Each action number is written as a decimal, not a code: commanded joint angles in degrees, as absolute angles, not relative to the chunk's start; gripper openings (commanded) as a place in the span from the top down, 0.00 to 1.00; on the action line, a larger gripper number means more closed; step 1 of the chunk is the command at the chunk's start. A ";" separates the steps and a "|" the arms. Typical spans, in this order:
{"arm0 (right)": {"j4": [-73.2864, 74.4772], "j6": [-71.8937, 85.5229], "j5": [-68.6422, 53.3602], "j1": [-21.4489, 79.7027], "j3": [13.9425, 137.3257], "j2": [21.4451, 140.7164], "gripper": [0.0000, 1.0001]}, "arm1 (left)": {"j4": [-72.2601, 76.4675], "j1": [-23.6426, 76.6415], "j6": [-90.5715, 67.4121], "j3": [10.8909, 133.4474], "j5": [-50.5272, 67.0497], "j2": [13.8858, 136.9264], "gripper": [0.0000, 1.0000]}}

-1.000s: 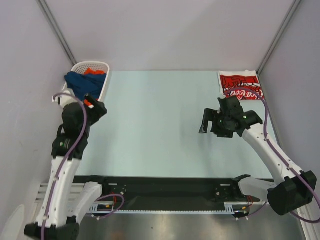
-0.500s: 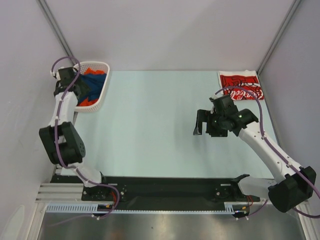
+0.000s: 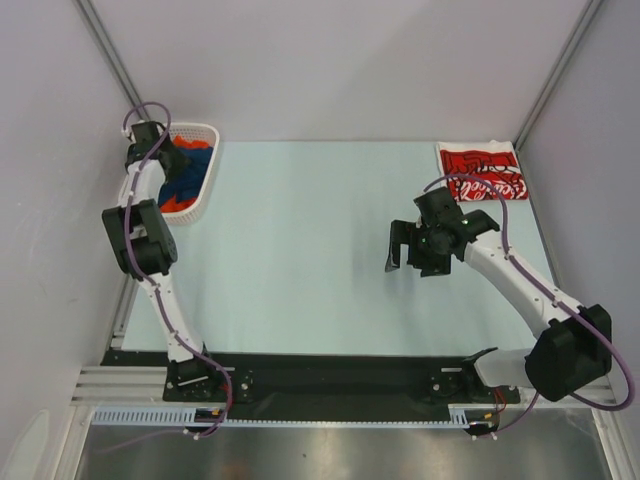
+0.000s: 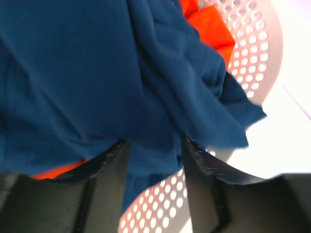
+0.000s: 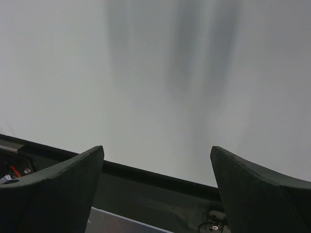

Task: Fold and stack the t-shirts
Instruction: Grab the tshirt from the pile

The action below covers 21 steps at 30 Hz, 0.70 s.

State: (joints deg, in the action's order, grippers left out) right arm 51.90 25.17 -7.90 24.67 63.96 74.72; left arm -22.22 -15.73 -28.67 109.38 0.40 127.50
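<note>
Swinging across the counter in the last second, the left arm went from the basket's near side to inside it. Navy tee is heaped over orange tee in the basket. Red tee lies folded far right of the basket, at the counter's back corner.

Left claw has narrowed from full spread: jaws apart, straddling a navy fold, not yet clamped. Judgement: pick of the second shirt is starting.

Right claw is wide apart, empty, well right of the basket, drifted slightly toward it.

Room: broad bare counter between basket and red tee for folding. Basket rim and side wall crowd the left arm.
</note>
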 commanded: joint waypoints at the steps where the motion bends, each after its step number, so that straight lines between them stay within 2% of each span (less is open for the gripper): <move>1: 50.98 27.07 -7.21 24.26 65.56 75.85 0.00 | -23.46 -16.26 -29.97 117.05 1.14 130.33 0.49; 5: 50.89 28.47 -7.12 24.43 66.44 76.82 0.00 | -22.06 -16.35 -30.32 118.47 2.37 132.27 0.52; 8: 51.24 29.27 -6.68 24.61 66.88 77.26 0.00 | -22.68 -16.26 -30.85 119.62 3.34 133.24 0.73; 9: 51.33 29.44 -6.51 24.61 67.15 77.17 0.00 | -22.76 -16.17 -31.20 119.53 3.51 132.55 0.88; 11: 51.94 29.79 -6.24 24.70 67.32 76.91 0.00 | -22.33 -16.08 -32.17 118.83 3.87 130.79 1.00; 16: 53.08 29.62 -5.80 24.78 67.76 75.68 0.00 | -21.62 -14.77 -34.01 120.57 3.34 122.53 1.00; 21: 54.93 28.13 -4.04 25.05 67.15 71.46 0.00 | -18.21 -12.84 -37.87 126.64 11.12 111.82 1.00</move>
State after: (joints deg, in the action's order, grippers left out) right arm 53.12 28.69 -5.87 24.69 65.34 75.57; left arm -24.71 -14.76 -34.09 119.33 3.95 125.97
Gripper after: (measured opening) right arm 0.995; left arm 0.019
